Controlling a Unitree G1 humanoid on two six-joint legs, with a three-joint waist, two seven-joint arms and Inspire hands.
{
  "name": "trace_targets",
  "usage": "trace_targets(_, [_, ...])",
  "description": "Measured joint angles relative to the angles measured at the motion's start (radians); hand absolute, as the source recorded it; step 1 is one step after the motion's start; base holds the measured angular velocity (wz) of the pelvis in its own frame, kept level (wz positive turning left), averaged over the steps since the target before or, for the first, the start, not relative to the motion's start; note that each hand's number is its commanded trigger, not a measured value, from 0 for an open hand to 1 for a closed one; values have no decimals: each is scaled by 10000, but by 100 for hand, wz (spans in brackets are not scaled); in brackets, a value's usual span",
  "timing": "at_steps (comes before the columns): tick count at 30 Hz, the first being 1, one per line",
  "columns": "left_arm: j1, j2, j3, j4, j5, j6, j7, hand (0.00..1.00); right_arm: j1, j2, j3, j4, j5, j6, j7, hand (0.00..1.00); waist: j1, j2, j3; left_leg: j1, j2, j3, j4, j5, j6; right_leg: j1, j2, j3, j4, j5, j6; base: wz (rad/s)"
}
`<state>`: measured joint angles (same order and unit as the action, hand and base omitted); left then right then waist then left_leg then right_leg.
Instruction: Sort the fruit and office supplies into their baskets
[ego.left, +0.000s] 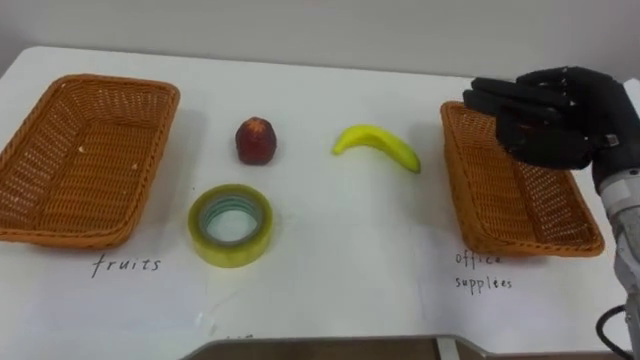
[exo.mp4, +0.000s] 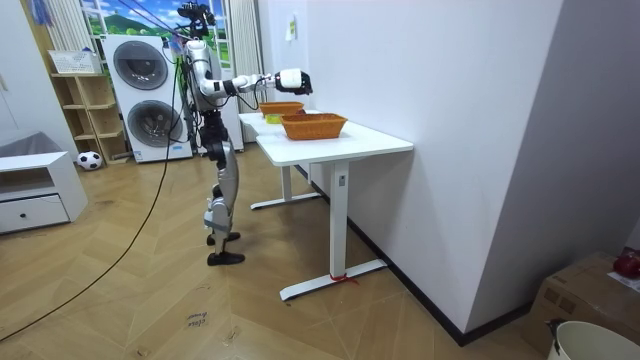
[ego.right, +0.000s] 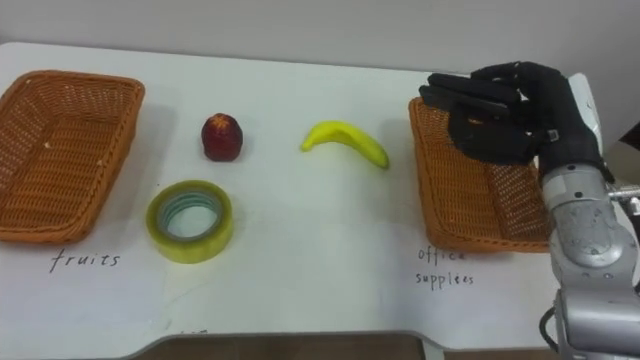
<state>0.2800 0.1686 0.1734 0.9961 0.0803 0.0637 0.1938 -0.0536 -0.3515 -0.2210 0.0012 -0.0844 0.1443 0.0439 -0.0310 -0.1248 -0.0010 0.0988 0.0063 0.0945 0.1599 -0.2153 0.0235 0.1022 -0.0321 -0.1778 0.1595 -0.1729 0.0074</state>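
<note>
— On the bench (ego.left: 330, 260), what lies between the baskets?
— An apple (ego.left: 255, 140) and a banana (ego.left: 378, 145) side by side but apart, towards the back. A tape roll (ego.left: 232, 255) lies flat in front of the apple, nearer the left basket (ego.left: 152, 160). Nothing touches anything else.
— And the baskets?
— Nothing lies in the left one. The right basket (ego.left: 500, 205) has the right hand (ego.left: 545, 120) hanging over its back end.
— Holding something?
— Yes, a small dark object. Its fingers are stretched out, loosely together, pointing left, with the object in them.
— The robot?
— It stands upright at the bench, one arm held out over it.
</note>
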Motion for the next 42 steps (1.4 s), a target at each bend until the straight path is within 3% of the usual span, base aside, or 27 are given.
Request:
trace_targets(19, [-43,0,7,-550,12,-51,-3,0,44,0,-5,400,-46,-40,-426,100,-41,-23,-16,6,29,94,5,0,0,-80,19,98,105,0,0,-1])
trace_targets(27, [-46,5,6,-533,7,-13,5,0,811,2,22,683,-82,-177,-658,100,112,75,33,11,14,96,1,0,0,-81,7,132,100,0,0,0])
trace_targets(28, [-45,5,7,-532,7,-9,5,0,849,2,22,693,-82,-177,-664,90,111,92,41,11,17,98,0,0,0,-82,8,133,101,0,0,0])
trace_targets(29, [-37,4,6,-527,8,-4,6,0,879,2,21,708,-82,-176,-667,71,109,121,41,8,18,105,-4,0,0,-97,11,133,103,0,0,-4])
trace_targets(30, [11,4,19,-503,8,-2,6,0,906,2,19,708,-83,-176,-690,26,106,143,29,-3,21,106,-11,1,0,-118,15,133,109,0,0,-4])
trace_targets(31, [18,4,28,-501,8,-2,7,0,920,2,19,708,-82,-176,-709,0,100,149,25,-5,23,107,-12,1,0,-121,18,133,111,0,0,0])
trace_targets(42, [4,-3,100,-505,13,1,6,0,930,1,15,706,-76,-180,-958,0,109,119,-13,6,21,126,-2,1,0,-122,18,157,116,0,0,0])
